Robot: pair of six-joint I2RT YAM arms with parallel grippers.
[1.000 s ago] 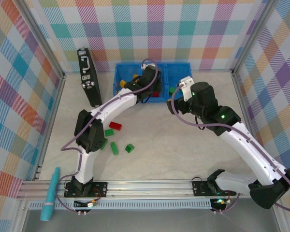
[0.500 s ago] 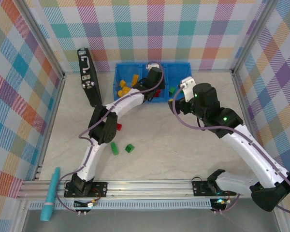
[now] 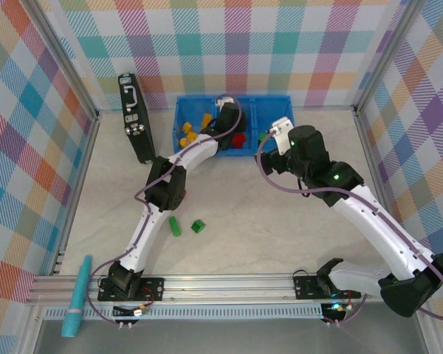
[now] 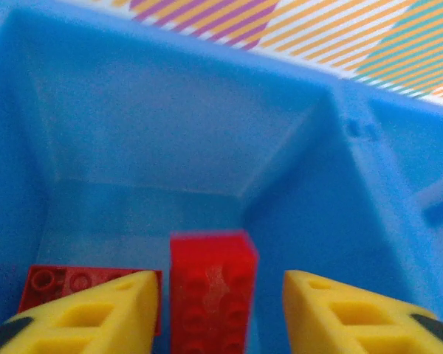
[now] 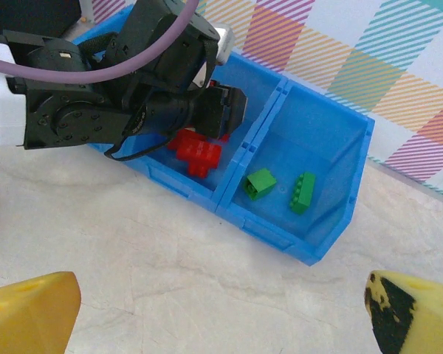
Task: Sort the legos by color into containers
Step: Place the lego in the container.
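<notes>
The containers are three compartments of a long blue bin (image 3: 207,100) at the back. Yellow and orange legos (image 3: 188,133) lie in the left one, red legos (image 3: 238,140) in the middle one, green legos (image 5: 260,182) in the right one. My left gripper (image 4: 221,317) hangs over the middle compartment (image 4: 170,133), open. A red brick (image 4: 213,284) sits loose between its yellow fingers, with a gap at each side. A second red brick (image 4: 59,282) lies beside it. My right gripper (image 5: 221,324) is wide open over bare table in front of the bin (image 5: 280,228), holding nothing.
Two green legos (image 3: 175,226) (image 3: 198,226) lie on the table near the left arm. A black case (image 3: 135,118) stands left of the bin. The left arm (image 5: 133,103) reaches across the bin's middle. A teal tool (image 3: 80,295) lies beyond the front rail.
My left gripper, shut a second ago, has opened over the middle compartment and let go of the red brick. The right arm has hardly moved.
</notes>
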